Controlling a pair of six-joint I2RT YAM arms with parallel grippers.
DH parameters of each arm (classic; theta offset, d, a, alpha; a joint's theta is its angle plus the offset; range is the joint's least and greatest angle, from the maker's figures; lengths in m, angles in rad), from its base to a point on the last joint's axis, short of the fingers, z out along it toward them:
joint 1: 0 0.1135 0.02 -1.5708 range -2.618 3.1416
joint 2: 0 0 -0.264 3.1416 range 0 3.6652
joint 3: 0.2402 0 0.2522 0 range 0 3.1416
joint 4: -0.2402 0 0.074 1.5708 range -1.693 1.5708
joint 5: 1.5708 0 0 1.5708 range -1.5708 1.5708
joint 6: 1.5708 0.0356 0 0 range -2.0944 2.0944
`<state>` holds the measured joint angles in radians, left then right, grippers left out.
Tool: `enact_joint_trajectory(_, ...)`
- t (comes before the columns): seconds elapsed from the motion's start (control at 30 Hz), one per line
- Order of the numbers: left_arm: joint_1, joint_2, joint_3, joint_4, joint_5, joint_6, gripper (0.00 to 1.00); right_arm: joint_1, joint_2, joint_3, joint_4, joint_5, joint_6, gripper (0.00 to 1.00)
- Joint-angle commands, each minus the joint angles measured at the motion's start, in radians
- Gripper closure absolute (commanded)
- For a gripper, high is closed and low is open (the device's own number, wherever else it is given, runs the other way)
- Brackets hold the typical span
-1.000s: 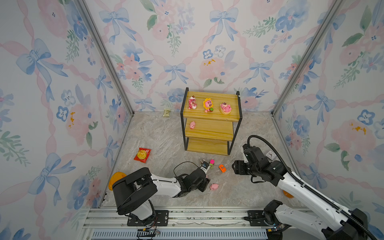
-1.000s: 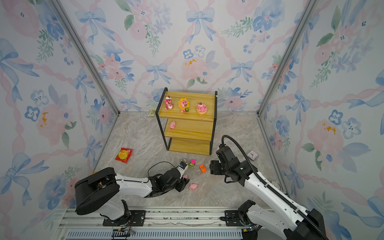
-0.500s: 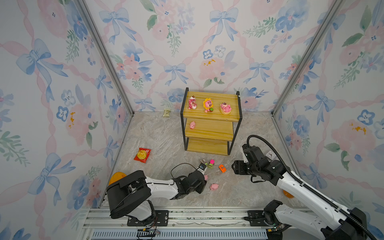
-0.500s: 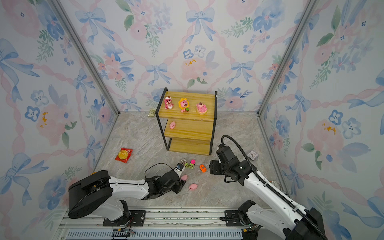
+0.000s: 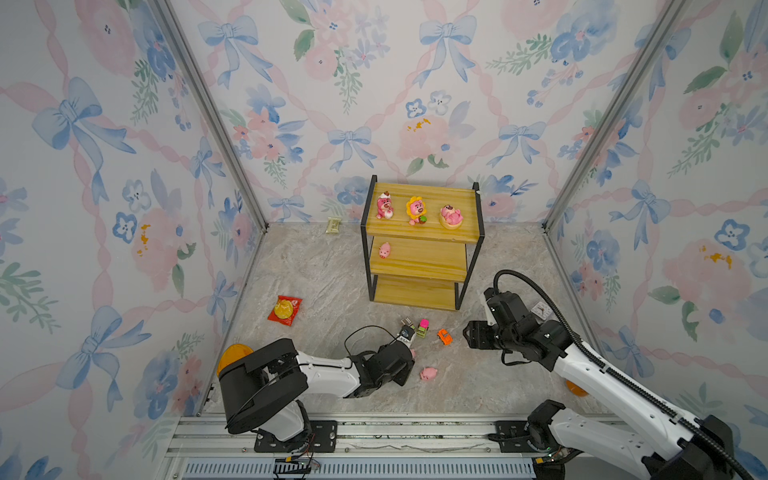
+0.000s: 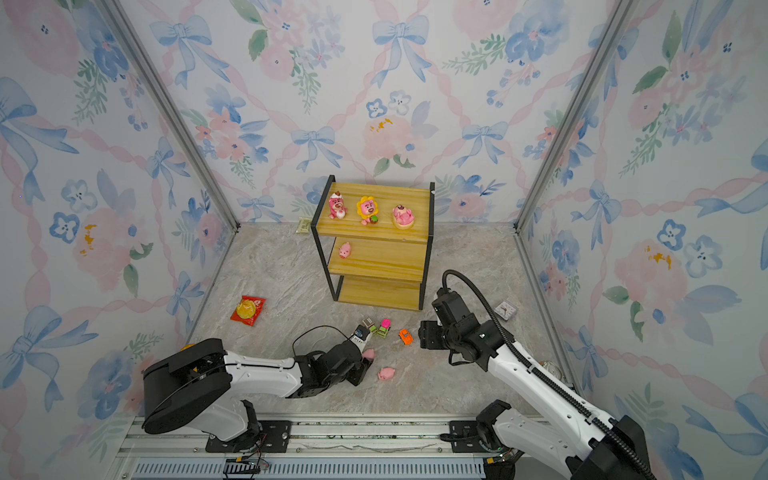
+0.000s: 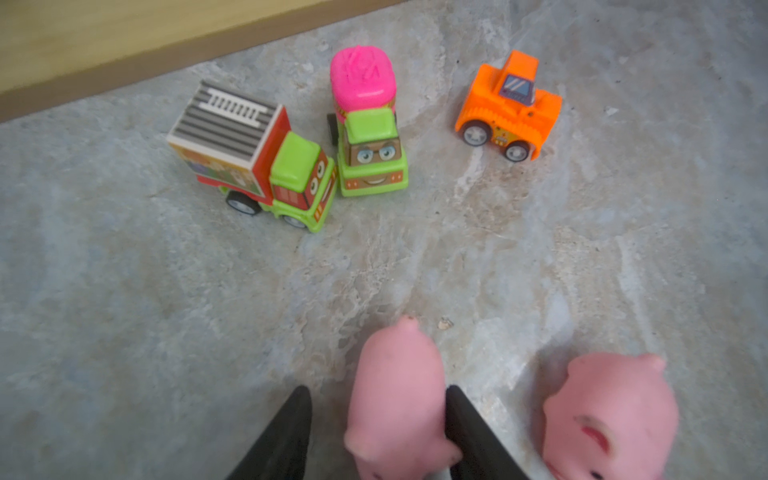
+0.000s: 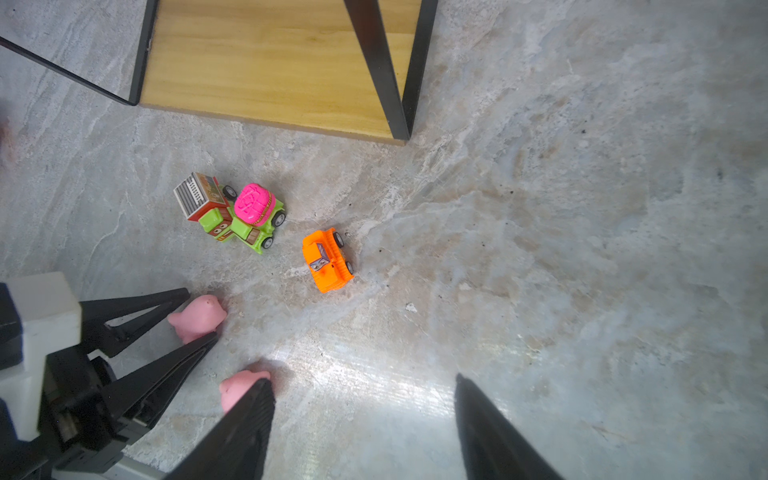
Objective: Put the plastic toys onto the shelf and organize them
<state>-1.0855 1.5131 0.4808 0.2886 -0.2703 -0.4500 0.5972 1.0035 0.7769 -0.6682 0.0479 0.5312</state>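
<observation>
Your left pincer [image 7: 376, 388]: parted astride a pig [image 7: 397, 374] on the counter [image 8: 540, 249] (touching one side, clear of the other). Your right pincer [image 8: 361, 415]: released, empty.

Our left arm [image 5: 328, 372] lies stretched out low over the tabletop [image 5: 478, 386], reaching from its base at the front rail towards the middle in both top views. Our left end effector [image 7: 379, 388] points forward and down. Its fingers [image 7: 286, 432] stand part-way apart on either side of a small pink pig [image 7: 395, 395]; one finger touches the pig's flank, the other stands just off it. Our right arm [image 5: 598, 374] climbs from its base at the front right, forearm slanting up and inward, wrist bent over. Our right end effector [image 8: 362, 379] hangs above the tabletop, fingers spread wide.
</observation>
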Motion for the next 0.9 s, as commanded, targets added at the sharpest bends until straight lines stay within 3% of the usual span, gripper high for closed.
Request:
enact_joint_trajectory(0.0,-0.006,0.035,-0.016,-0.103,0.033,-0.013,0.51,-0.007,-0.008,-0.014,0.005,-0.003,-0.004,0.29)
enact_joint_trajectory(0.5,-0.012,0.001,0.012,-0.158,0.034,-0.009,0.63,-0.009,-0.02,-0.009,-0.013,0.009,-0.011,0.29)
enact_joint_trajectory(0.87,-0.011,-0.164,0.095,-0.217,-0.003,0.046,0.63,-0.081,-0.12,0.022,-0.095,0.011,-0.043,0.29)
